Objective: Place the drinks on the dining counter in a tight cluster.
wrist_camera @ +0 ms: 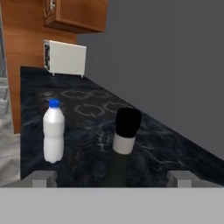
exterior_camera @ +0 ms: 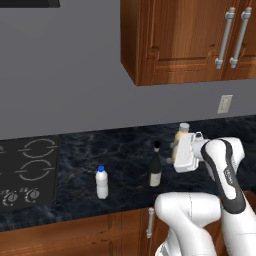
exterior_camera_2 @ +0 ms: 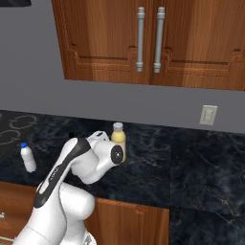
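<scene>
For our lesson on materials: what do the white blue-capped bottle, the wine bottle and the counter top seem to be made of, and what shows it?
White blue-capped bottle: probably plastic, opaque and matte, with a ribbed body.
Wine bottle: likely dark glass, slightly glossy, with a pale label.
Counter top: looks like polished black marble, judging by its pale veins.

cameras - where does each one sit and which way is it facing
Left base view: behind the arm's left, looking down at the counter; white arm lower right, gripper.
Right base view: behind its right; arm lower left, hiding part of the juice bottle.
Hand view: on the hand, looking along the counter toward the cooktop; finger tips wide apart, still short of the wine bottle.
Shared: all three show the white bottle.
</scene>
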### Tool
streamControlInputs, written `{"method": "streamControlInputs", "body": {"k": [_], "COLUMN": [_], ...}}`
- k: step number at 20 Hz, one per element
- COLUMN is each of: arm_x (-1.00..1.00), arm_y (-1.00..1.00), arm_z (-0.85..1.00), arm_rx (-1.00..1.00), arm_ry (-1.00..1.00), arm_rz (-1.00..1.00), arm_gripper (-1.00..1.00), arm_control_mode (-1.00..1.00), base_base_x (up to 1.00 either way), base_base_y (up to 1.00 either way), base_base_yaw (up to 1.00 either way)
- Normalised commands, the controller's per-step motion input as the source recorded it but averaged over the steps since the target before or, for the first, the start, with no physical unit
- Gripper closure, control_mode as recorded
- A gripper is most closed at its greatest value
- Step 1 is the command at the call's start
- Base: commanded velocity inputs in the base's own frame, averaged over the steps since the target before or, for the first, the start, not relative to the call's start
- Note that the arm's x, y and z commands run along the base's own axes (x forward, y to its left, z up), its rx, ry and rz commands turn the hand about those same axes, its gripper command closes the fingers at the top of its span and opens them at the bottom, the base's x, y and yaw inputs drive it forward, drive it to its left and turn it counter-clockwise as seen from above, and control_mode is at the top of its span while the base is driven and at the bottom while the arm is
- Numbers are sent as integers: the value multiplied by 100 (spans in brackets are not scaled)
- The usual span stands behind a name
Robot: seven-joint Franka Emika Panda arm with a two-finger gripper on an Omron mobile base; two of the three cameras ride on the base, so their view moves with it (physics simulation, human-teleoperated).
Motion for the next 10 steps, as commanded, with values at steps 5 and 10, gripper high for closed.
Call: {"method": "streamControlInputs", "body": {"k": [5,10], "arm_x": [31,28], "arm_y": [7,11], "arm_z": [-31,-31], "arm_rx": [0,0], "arm_ry": [0,0], "arm_rz": [8,10], "arm_gripper": [-100,-100], "arm_control_mode": [-100,-100], "base_base_x": [0,0], "base_base_y": [0,0], "base_base_yaw": [0,0]}}
